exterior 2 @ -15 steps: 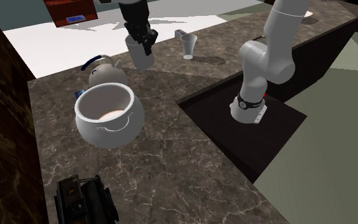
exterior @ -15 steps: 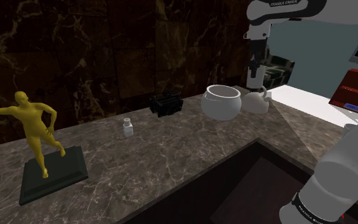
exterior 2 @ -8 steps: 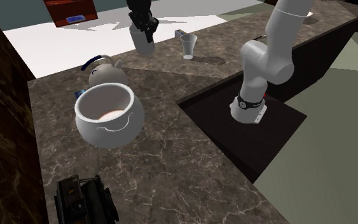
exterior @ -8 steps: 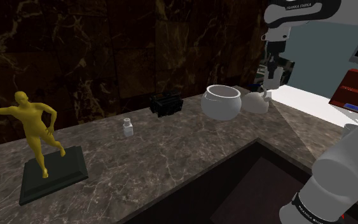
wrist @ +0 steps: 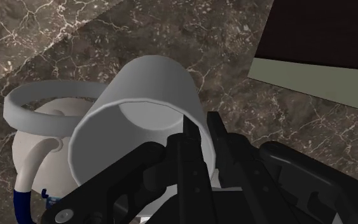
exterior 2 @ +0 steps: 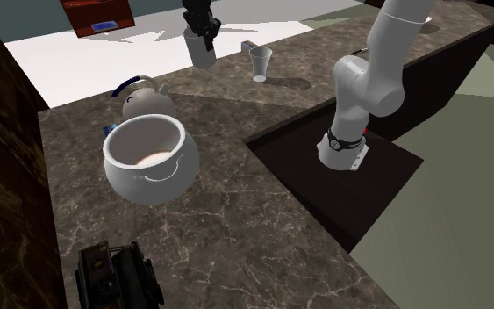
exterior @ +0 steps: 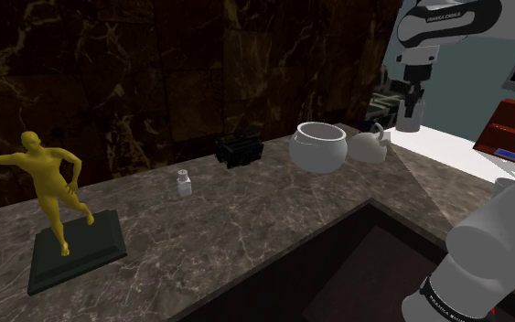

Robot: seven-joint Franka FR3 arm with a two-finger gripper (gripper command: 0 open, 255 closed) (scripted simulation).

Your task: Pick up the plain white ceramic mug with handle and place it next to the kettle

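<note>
Up high in the shoulder view, the gripper (exterior: 413,99) holds the white mug (exterior: 411,119) in the air, just past the kettle (exterior: 370,146) and the big pot (exterior: 318,146). Next, in the second exterior view, the mug hangs over the counter (exterior 2: 236,228), apart from the kettle. Close up in the wrist view, the black fingers pinch the mug's rim, and the kettle shows behind it.

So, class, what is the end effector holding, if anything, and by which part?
The end effector holds the white mug, its fingers clasping the mug's wall at the rim.
</note>
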